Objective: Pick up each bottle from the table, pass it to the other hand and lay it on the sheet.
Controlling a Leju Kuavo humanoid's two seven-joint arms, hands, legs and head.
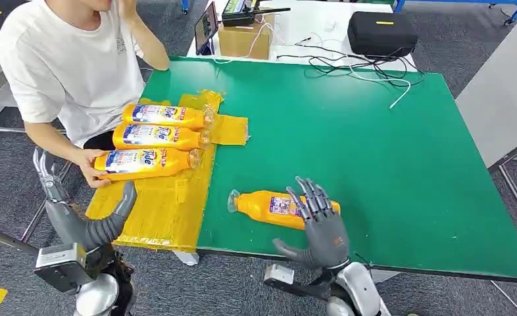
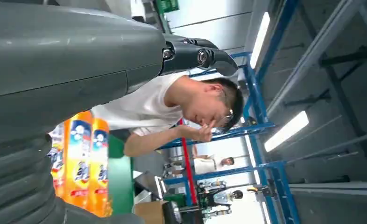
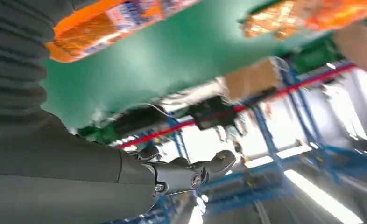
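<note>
1. On the bottle nearest me on the yellow sheet (image 1: 170, 210), the third bottle (image 1: 147, 162), I read "Tide" in blue letters on its label.
2. The middle bottle (image 1: 158, 136), just behind it, shows the same blue-and-white label, also reading "Tide".
3. The far bottle (image 1: 167, 116) shows "Tide" faintly.
4. The label on the lone bottle (image 1: 269, 207), lying on the green table right of the sheet, is unreadable.

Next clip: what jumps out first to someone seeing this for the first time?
Three orange bottles lie side by side on the yellow sheet at the green table's left edge; a person's hand touches the nearest. A fourth bottle lies on the green, under the right hand.
</note>
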